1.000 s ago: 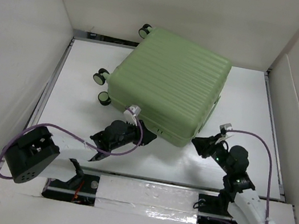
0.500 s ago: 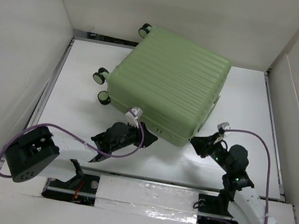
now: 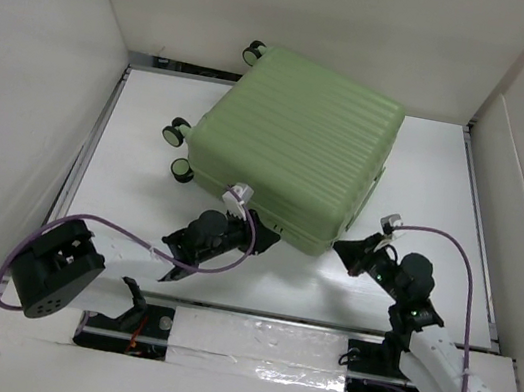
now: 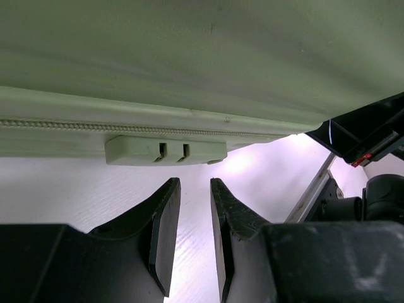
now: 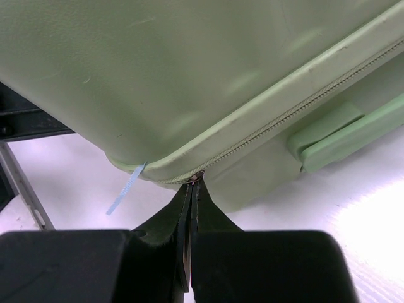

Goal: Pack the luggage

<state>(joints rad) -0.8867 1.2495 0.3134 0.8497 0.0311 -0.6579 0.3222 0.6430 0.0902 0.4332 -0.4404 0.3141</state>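
Observation:
The luggage (image 3: 296,146) is a light green ribbed suitcase lying flat and closed, wheels at its left side. My left gripper (image 3: 265,237) sits low at the case's near edge, its jaws a little apart and empty. In the left wrist view the left gripper (image 4: 194,183) points at a green lock block (image 4: 165,150) under the zipper line. My right gripper (image 3: 342,246) is at the case's near right corner. In the right wrist view the right gripper (image 5: 192,184) is shut on the zipper pull (image 5: 197,177) at the corner of the luggage (image 5: 189,76).
A pale blue strip (image 5: 126,187) sticks out of the seam left of the pull. A green raised block (image 5: 341,132) sits on the case's side. White walls enclose the table (image 3: 131,132); a metal rail (image 3: 272,312) runs along its near edge.
My left gripper has edged up and right toward the case's near edge. My right gripper has crept a little left toward the corner. The suitcase has not moved.

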